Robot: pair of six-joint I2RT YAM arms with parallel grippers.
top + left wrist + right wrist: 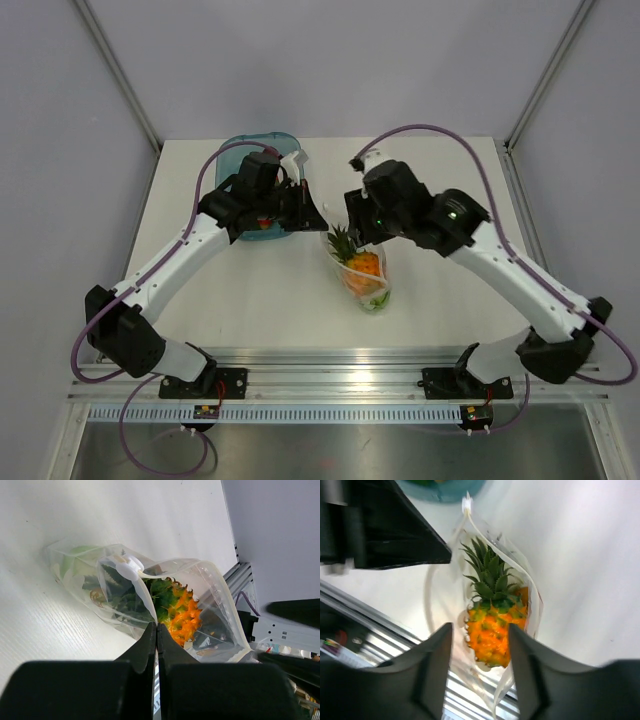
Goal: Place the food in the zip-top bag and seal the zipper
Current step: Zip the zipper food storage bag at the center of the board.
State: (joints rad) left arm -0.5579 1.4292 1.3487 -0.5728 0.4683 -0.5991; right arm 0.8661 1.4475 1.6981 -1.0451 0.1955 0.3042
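Observation:
The clear zip-top bag is held up over mid-table with its mouth upwards. Inside it are an orange bumpy fruit with green leaves and pale green food at the bottom. The bag's mouth gapes, with a white slider at one end of the zipper. My left gripper is shut, and its tips pinch the bag's near mouth edge. My right gripper is open above the bag. In the right wrist view its fingers straddle the orange fruit without touching it.
The translucent blue tray stands at the back left under my left wrist, with a small red piece at its near edge. An aluminium rail runs along the table's front edge. Grey walls enclose the sides and back.

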